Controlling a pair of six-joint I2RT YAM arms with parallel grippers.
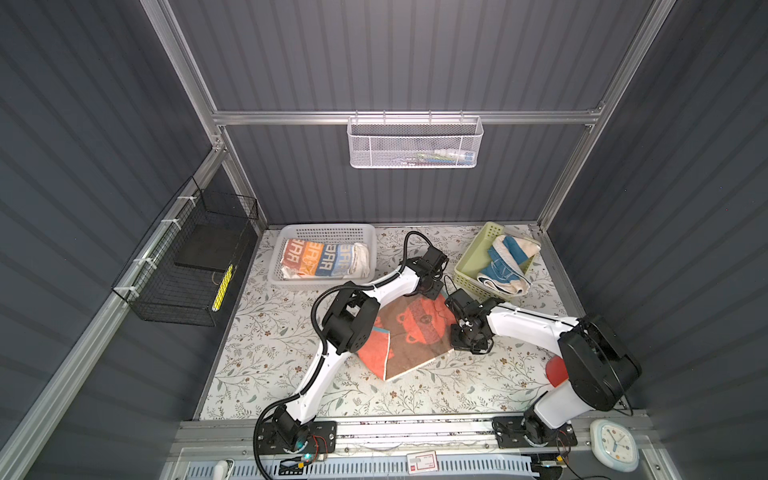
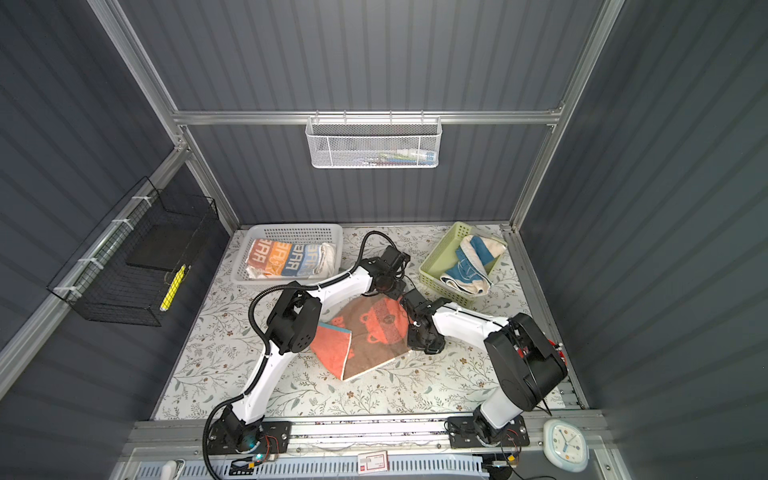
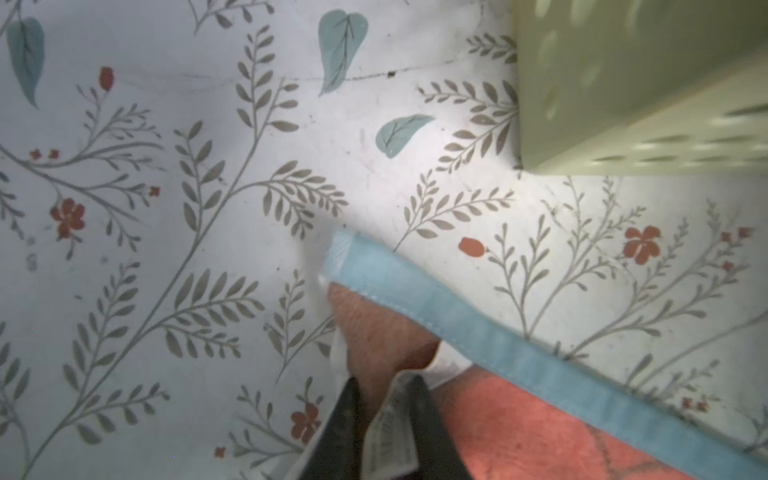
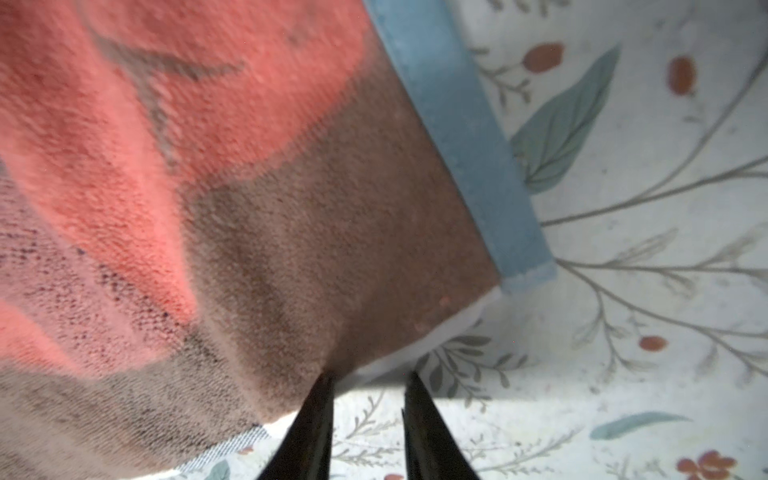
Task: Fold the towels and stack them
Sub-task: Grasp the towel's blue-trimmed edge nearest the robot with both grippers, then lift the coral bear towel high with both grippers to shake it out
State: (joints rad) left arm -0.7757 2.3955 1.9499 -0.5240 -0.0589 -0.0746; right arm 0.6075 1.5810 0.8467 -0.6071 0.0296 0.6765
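Note:
A coral-and-brown towel (image 1: pixel 415 332) with a bear pattern and blue trim lies on the flowered cover, its left part folded over. My left gripper (image 3: pixel 386 380) is shut on the towel's far corner (image 3: pixel 374 328), with a white label pinched in too; in both top views it sits at that corner (image 1: pixel 431 291) (image 2: pixel 388 291). My right gripper (image 4: pixel 368 376) stands open at the right corner's edge (image 4: pixel 374 291), one fingertip touching the cloth, seen from above by the corner (image 1: pixel 467 345). An orange-blue lettered towel (image 1: pixel 320 257) and a cream-blue towel (image 1: pixel 507 262) lie in baskets.
A white basket (image 1: pixel 324 230) stands at the back left, with a white cloth (image 1: pixel 362 257) beside the lettered towel. A green basket (image 1: pixel 467 259) stands at the back right, close to both grippers. A black wire basket (image 1: pixel 187 266) hangs on the left wall. A clock (image 1: pixel 614 444) lies front right.

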